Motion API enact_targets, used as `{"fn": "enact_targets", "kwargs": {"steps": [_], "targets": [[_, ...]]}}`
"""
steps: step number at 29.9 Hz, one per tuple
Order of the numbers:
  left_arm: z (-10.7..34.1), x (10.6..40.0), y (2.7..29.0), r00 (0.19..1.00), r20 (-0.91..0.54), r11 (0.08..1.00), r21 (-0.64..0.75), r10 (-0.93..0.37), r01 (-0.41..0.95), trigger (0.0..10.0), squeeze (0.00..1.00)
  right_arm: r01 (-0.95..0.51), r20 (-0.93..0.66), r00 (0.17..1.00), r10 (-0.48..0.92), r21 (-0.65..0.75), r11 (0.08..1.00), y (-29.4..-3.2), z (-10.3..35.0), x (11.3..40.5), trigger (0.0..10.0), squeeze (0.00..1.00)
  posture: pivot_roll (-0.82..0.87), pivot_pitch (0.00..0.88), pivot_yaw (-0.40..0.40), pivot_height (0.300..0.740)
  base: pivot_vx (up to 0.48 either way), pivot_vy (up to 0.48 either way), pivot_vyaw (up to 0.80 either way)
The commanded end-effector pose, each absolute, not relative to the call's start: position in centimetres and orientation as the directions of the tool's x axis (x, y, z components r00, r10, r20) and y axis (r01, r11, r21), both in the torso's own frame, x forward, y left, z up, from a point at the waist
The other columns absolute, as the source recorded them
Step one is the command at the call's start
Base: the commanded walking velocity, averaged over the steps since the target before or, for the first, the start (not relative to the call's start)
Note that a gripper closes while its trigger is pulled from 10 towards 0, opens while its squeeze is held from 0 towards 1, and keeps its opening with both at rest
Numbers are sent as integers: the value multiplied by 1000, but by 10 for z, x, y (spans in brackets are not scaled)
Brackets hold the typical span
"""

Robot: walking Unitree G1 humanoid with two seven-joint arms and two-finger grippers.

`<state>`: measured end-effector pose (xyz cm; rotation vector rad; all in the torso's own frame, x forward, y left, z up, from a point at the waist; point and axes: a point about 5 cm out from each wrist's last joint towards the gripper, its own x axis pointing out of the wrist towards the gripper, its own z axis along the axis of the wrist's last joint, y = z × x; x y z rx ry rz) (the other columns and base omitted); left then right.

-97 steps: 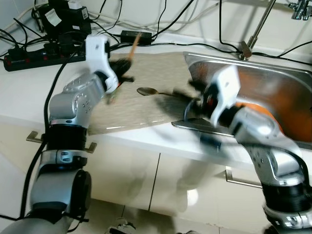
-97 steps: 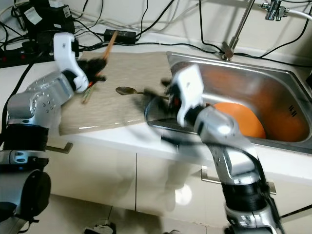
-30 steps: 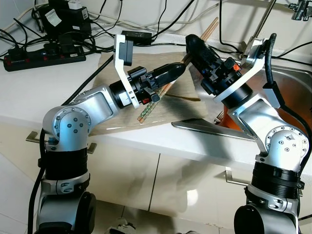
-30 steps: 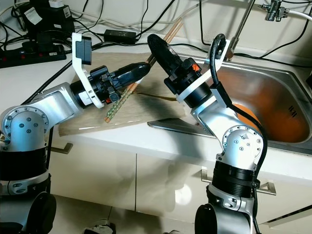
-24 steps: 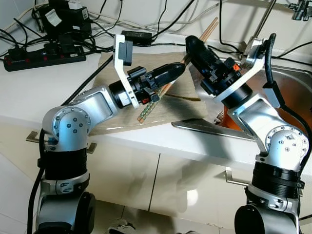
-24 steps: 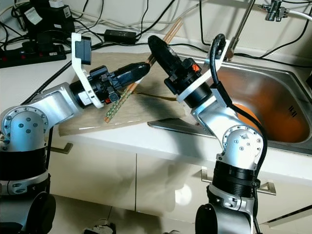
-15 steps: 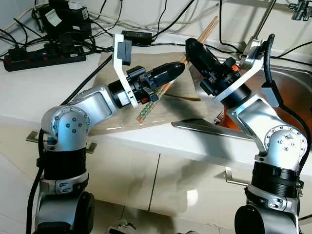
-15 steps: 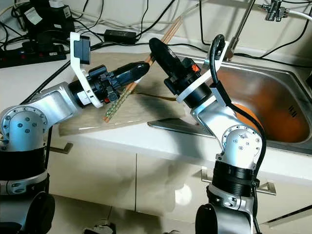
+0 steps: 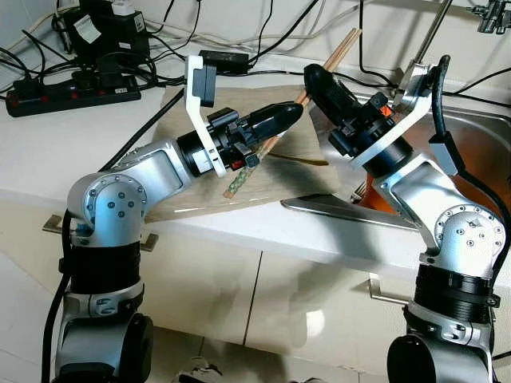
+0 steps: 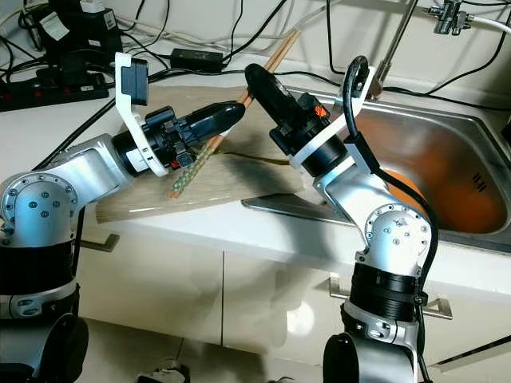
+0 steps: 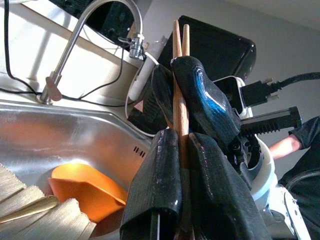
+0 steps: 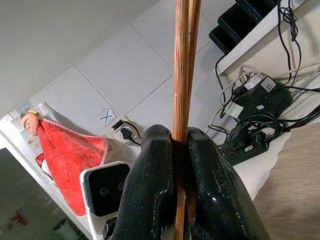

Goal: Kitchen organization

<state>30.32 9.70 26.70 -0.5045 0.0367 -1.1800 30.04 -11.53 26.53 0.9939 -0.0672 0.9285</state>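
Both pincers clench the same pair of chopsticks, held in the air above the woven mat on the bench, just left of the sink. The left pincer grips lower, the right pincer higher. One should loosen only once the other's hold is firm, I'd say. Against half a second back, hardly anything has shifted.

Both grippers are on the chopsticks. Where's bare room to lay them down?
Bare: the mat stretch under the left gripper, and counter between mat and power strip. Crowded: the mat's sink side, with the spoon and right gripper; the sink holds an orange bowl.
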Motion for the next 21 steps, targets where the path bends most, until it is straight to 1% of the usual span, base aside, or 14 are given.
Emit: {"fn": "enact_targets", "kwargs": {"steps": [1, 3, 4, 5, 10, 13, 14, 18, 20, 21], "targets": [[268, 304, 95, 393, 205, 296, -383, -896, 875, 706, 0, -697, 449, 640, 624, 682, 224, -119, 267, 301, 0, 0, 40, 0, -26, 740, 0, 0, 0], [268, 305, 95, 397, 207, 299, -385, -894, 873, 706, 0, -696, 449, 640, 623, 682, 224, -119, 266, 301, 0, 0, 40, 0, -26, 740, 0, 0, 0], [268, 305, 95, 396, 208, 293, -395, -894, 871, 10000, 0, -696, 449, 641, 623, 682, 225, -119, 266, 301, 0, 0, 41, 0, -25, 740, 0, 0, 0], [269, 306, 95, 398, 212, 287, -413, -893, 864, 10000, 1000, -695, 449, 642, 622, 682, 226, -119, 266, 301, 0, 0, 42, 0, -23, 740, 0, 0, 0], [274, 310, 99, 414, 232, 292, -425, -880, 857, 10000, 1000, -687, 444, 656, 611, 686, 239, -121, 265, 303, 0, 0, 40, 0, -18, 740, 0, 0, 0], [277, 311, 101, 408, 258, 270, -440, -876, 857, 10000, 1000, -681, 438, 665, 604, 688, 251, -123, 264, 304, 0, 0, 39, 0, -16, 740, 0, 0, 0], [280, 316, 103, 428, 291, 265, -465, -856, 845, 10000, 1000, -674, 431, 677, 596, 688, 269, -127, 264, 306, 0, 0, 35, 0, -10, 740, 0, 0, 0], [284, 318, 105, 433, 314, 257, -473, -845, 843, 10000, 1000, -662, 423, 696, 580, 690, 291, -132, 264, 308, 0, 0, 33, 0, -6, 740, 0, 0, 0], [286, 320, 105, 437, 319, 259, -472, -841, 843, 10000, 1000, -659, 422, 702, 574, 690, 298, -134, 264, 309, 0, 0, 32, 0, -1, 740, 0, 0, 0], [286, 322, 105, 461, 314, 290, -462, -830, 838, 10000, 1000, -657, 423, 707, 567, 688, 307, -136, 265, 309, 0, 0, 27, 0, 6, 740, 0, 0, 0]]}}
